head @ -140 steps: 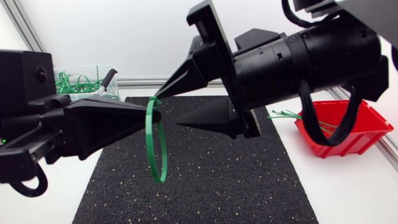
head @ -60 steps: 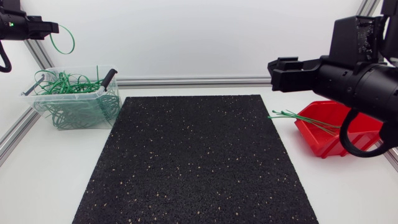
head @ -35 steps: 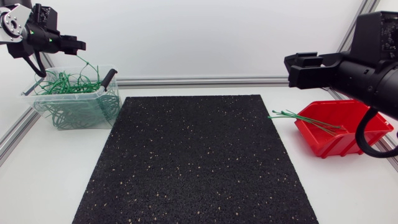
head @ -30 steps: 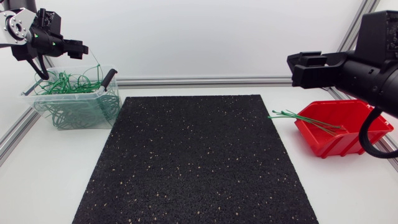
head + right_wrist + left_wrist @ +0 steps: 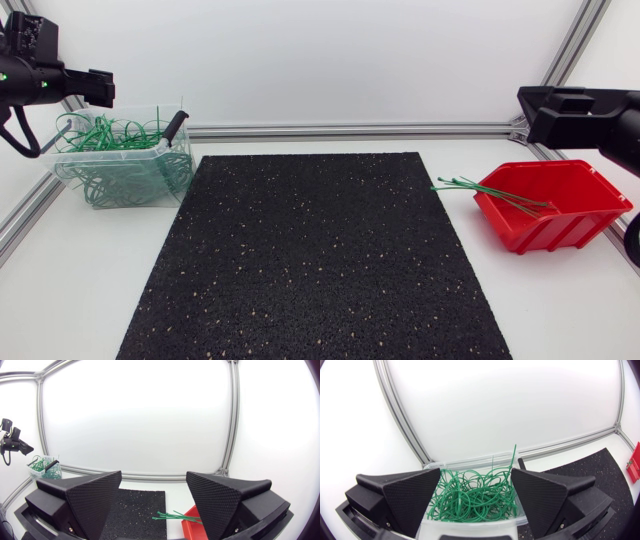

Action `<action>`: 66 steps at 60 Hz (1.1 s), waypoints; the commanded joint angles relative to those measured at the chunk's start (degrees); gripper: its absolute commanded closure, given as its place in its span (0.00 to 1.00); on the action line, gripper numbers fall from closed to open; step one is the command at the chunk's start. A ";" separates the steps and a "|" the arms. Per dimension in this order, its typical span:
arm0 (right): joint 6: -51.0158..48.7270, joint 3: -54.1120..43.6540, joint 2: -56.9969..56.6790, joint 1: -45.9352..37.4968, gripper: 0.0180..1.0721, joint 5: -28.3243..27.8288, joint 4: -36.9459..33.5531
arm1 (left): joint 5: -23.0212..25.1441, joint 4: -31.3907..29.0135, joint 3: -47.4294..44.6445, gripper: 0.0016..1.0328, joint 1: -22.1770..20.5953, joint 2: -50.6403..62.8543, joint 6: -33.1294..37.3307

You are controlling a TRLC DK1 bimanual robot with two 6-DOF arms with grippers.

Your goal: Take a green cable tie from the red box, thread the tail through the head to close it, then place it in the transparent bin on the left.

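A white desk carries a black mat [image 5: 320, 250] across its middle. At the far left corner stands the transparent bin [image 5: 112, 152], heaped with closed green loops [image 5: 472, 497]; which one is this round's tie I cannot tell. The left gripper [image 5: 476, 472] hangs just above that heap, fingers spread wide and empty, which reads as a drop made. By the right edge sits the red box [image 5: 560, 225], straight green cable ties [image 5: 480, 187] poking over its rim toward the mat, handy for a pick. The right gripper [image 5: 154, 480], also wide and empty, is held high near the box, likely ready for another tie
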 commanded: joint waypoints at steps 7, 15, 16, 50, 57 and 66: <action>-1.73 -4.42 -3.90 -3.10 0.10 -1.90 2.45 | 0.95 2.02 -10.69 0.04 -1.08 -9.10 0.84; -2.17 -7.67 -7.06 -3.89 0.10 -2.26 4.92 | 1.74 3.17 -17.19 0.04 -1.79 -15.87 0.22; -2.17 -8.02 -7.41 -3.98 0.10 -2.26 5.00 | 1.92 3.43 -18.07 0.04 -1.87 -16.57 0.22; -2.84 -24.28 -22.01 -8.62 0.10 -5.76 8.77 | 2.01 9.67 -37.93 0.04 -2.75 -34.24 -1.36; -2.73 -27.86 -24.97 -9.76 0.10 -6.89 9.29 | 2.01 10.72 -41.36 0.04 -2.75 -36.88 -2.50; -2.60 -32.24 -28.60 -11.15 0.11 -8.28 9.93 | 2.01 12.57 -46.46 0.04 -2.58 -41.09 -2.59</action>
